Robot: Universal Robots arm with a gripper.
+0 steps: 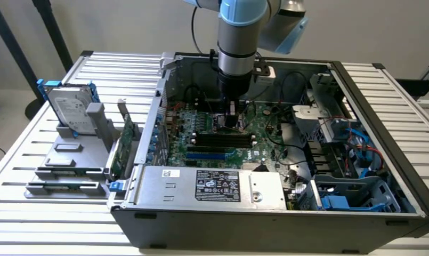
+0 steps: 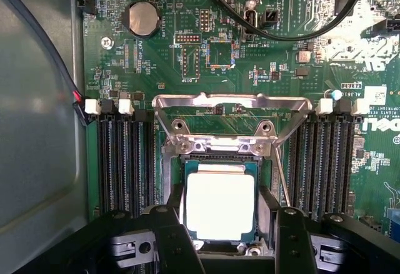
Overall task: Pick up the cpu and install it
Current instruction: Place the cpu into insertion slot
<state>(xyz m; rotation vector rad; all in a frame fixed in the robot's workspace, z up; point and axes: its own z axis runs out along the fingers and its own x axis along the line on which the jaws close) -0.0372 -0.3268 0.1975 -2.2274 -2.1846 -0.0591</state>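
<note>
The cpu, a small flat square chip with a bright silver top and thin green rim, sits level between my fingers directly over the motherboard's socket. My gripper is shut on the chip's two opposite sides. I cannot tell whether the chip rests in the socket or hovers just above it. The socket's metal load plate stands swung open beyond the chip. In the exterior view the arm reaches straight down into the open computer case, with the gripper low over the green motherboard.
Black memory slots flank the socket on both sides. Black cables cross the board. A silver power supply fills the case front. Outside, at the exterior view's left, stand a hard drive in blue brackets and a green card.
</note>
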